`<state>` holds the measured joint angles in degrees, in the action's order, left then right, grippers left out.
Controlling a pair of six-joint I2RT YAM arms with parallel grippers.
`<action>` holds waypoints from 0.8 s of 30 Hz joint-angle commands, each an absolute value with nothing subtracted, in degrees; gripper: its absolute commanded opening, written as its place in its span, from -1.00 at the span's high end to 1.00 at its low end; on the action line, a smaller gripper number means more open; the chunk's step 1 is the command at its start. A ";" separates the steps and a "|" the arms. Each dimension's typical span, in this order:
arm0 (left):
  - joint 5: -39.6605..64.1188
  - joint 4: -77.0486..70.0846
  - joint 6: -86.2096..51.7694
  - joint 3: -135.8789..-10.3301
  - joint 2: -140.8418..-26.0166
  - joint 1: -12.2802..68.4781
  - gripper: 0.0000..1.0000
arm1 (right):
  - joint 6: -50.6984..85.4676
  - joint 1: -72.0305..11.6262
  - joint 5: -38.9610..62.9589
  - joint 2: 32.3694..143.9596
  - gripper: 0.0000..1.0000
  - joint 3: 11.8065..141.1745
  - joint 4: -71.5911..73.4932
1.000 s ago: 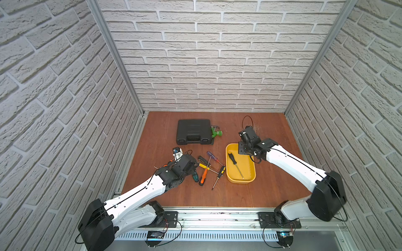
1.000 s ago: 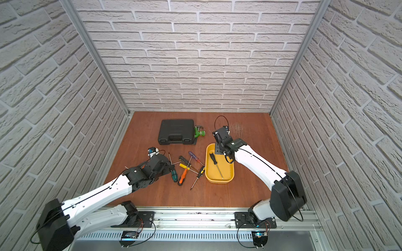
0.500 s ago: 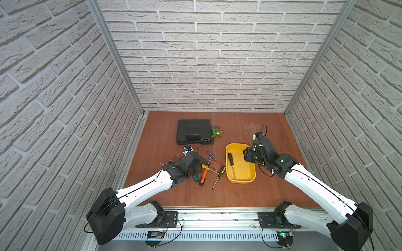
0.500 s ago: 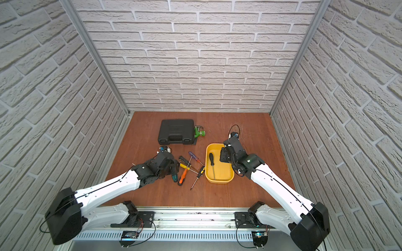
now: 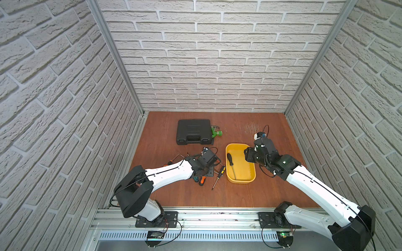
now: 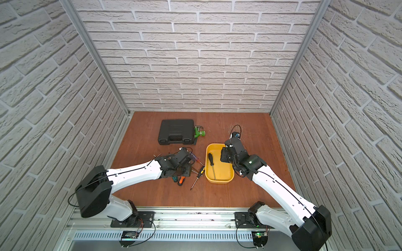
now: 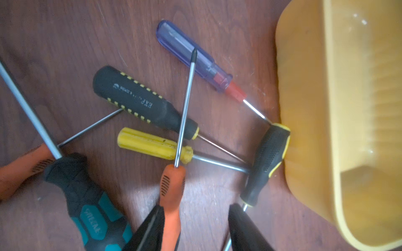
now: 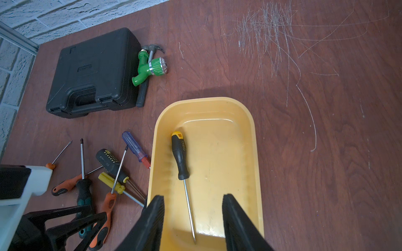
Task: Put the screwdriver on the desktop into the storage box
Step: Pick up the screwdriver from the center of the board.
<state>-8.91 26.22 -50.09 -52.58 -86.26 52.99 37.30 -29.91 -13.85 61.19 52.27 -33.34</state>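
Left of centre, the left gripper [image 7: 196,207] is hanging partly open over the scattered screwdrivers, its jaws straddling the orange screwdriver [image 7: 173,189] without clamping it. That one is lying on the desktop [image 5: 174,195]. Just right, the box [image 5: 243,167] is holding a black screwdriver [image 5: 230,159]. At the box's right edge, the right gripper [image 8: 193,196] is hovering, jaws apart and empty.
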 commanded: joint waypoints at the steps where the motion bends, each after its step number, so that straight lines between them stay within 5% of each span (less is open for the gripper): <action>1: -11.29 30.07 -49.95 -53.03 -86.65 53.35 -0.04 | 37.68 -30.16 -15.19 60.23 0.02 51.33 -33.48; 24: -9.60 29.36 -50.62 -52.52 -93.10 52.61 0.12 | 37.87 -30.14 -15.62 60.56 0.02 50.71 -33.20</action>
